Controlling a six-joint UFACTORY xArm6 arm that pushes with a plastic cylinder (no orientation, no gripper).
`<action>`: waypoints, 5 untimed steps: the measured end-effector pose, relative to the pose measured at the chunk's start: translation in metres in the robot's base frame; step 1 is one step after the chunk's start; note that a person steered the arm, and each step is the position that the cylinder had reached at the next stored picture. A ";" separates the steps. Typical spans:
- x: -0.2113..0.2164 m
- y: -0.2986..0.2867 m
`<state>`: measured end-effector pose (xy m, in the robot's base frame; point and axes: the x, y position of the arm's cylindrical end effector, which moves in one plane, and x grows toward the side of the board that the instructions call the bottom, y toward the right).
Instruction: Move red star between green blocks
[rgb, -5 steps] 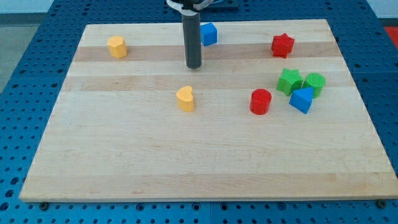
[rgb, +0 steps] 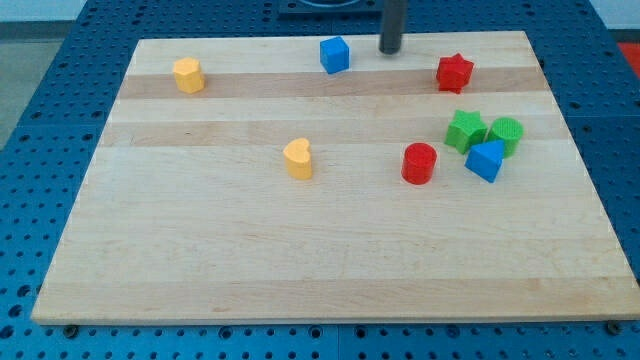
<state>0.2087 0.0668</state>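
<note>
The red star (rgb: 454, 72) lies near the view's top right of the wooden board (rgb: 200, 260). Below it sit a green star (rgb: 465, 131) and a green cylinder (rgb: 506, 134), side by side and nearly touching. My tip (rgb: 390, 51) is near the board's top edge, to the left of and slightly above the red star, and to the right of the blue cube (rgb: 335, 54). It touches no block.
A blue triangular block (rgb: 486, 160) sits just below the two green blocks, touching them. A red cylinder (rgb: 419, 163) lies to its left. A yellow heart (rgb: 298, 158) is mid-board and a yellow hexagonal block (rgb: 187, 74) at the top left.
My tip has moved right and toward the view's top, from left of the blue cube to its right, closer to the red star. No block has moved.
</note>
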 end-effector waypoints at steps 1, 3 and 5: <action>0.004 -0.089; 0.058 -0.096; 0.069 -0.051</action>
<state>0.2775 0.0160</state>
